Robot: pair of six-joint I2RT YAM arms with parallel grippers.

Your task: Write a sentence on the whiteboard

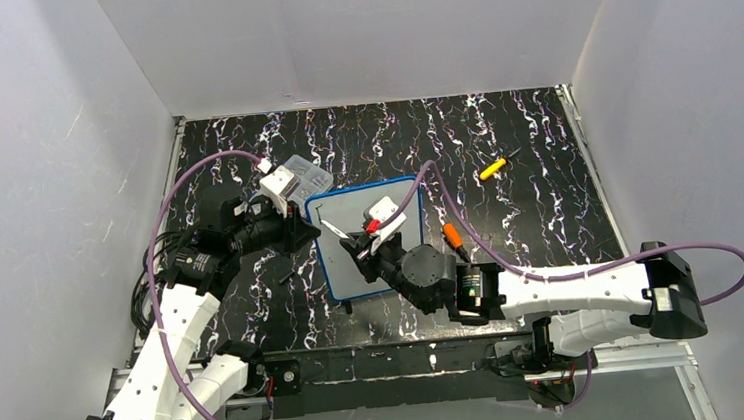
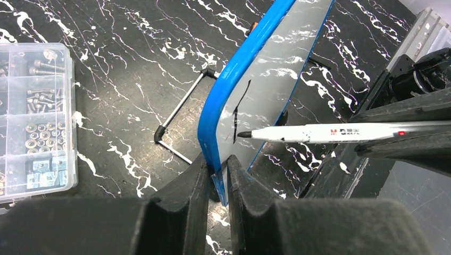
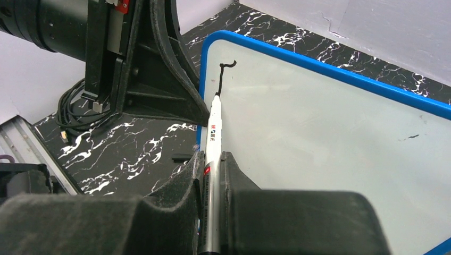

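A small whiteboard [image 1: 349,268] with a rounded blue frame stands propped up at a tilt near the middle of the bench [image 1: 548,206], slightly askew. Open bench stretches behind it and to its right. To its left the room is tighter: a clear compartment box [image 1: 302,169] of screws and nuts sits just beyond the board's far left corner, and a short black stick lies beside the left edge.

The left fingers [image 2: 218,175] are nearly pressed together, pinching the blue frame on the board's left edge. The right fingers [image 3: 213,167] reach over the board's near side and clamp a white marker [image 3: 214,130] by its barrel. Its black tip meets the white surface close to the left edge.

Of the sentence [image 3: 220,75] only one black stroke shows, a short line with a hooked top, and the marker tip sits at its lower end. The rest of the board is blank but for a faint smudge [image 3: 409,138] towards the right.

The bench is black with white marble veins. A yellow-handled tool [image 1: 492,168] lies far right of the board, an orange object [image 1: 452,234] just off its right edge. Plain white walls close in three sides.
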